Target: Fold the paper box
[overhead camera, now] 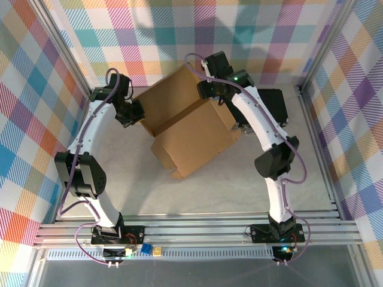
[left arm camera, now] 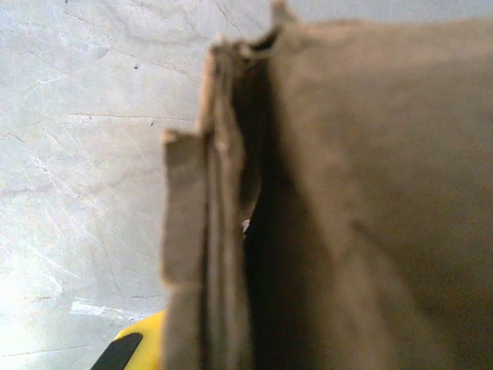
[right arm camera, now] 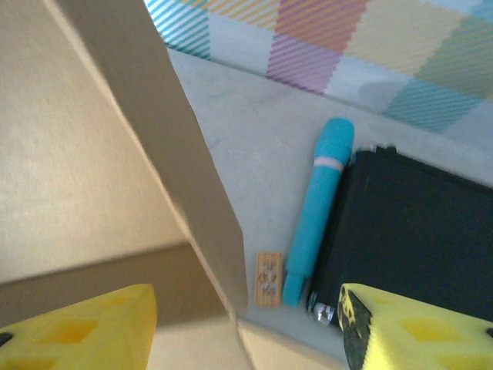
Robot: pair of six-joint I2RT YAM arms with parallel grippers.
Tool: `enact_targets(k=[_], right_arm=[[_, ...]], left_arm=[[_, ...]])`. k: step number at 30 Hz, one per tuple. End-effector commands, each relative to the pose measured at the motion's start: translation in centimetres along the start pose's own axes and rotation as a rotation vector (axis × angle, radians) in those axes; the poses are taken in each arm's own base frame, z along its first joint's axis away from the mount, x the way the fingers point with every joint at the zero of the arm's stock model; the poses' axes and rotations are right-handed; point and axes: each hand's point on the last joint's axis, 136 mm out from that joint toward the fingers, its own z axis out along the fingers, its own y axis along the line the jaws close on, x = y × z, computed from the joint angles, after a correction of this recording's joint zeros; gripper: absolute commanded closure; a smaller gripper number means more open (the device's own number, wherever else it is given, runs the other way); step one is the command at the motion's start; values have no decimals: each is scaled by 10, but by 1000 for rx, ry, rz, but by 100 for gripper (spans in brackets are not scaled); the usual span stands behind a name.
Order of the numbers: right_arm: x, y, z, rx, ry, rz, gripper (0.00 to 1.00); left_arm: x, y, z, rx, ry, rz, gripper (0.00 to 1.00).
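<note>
Pastel checked walls (overhead camera: 179,30) enclose a pale marbled desk (overhead camera: 239,185). The left tool (overhead camera: 133,115) sits against the left edge of the paper box (overhead camera: 185,122). Its wrist view shows stacked cardboard edges beside one yellow finger (left arm camera: 131,351), and I cannot tell its grip. The box is above the desk with panels raised. The right tool (overhead camera: 210,91) hangs released, fingers spread astride the box's right wall. Just right lie a tan scrap (right arm camera: 267,279), a teal pen (right arm camera: 317,212) and a black case (right arm camera: 416,231).
</note>
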Motion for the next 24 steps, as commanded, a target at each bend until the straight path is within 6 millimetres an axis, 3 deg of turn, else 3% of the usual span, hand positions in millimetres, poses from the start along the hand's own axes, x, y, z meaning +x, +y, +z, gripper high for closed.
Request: enact_targets(k=[1, 4, 8, 11, 15, 20, 24], right_arm=[[-15, -16, -56, -14, -115, 218, 33], [12, -23, -70, -115, -101, 409, 32], [67, -23, -74, -252, -96, 588, 28], [100, -10, -68, -442, -105, 687, 25], [145, 16, -38, -622, -20, 760, 22], [139, 40, -19, -864, -62, 772, 19], [142, 47, 2, -906, -44, 773, 20]], left_arm=[[-6, -1, -6, 36, 0, -73, 100], [-11, 2, -6, 56, 0, -128, 100], [-18, 6, -5, 63, -8, -199, 100], [-23, 11, -8, 65, -32, -257, 100], [-29, 9, -8, 104, -25, -323, 100], [-30, 9, -7, 117, -3, -345, 100], [-31, 9, -7, 133, 11, -369, 100]])
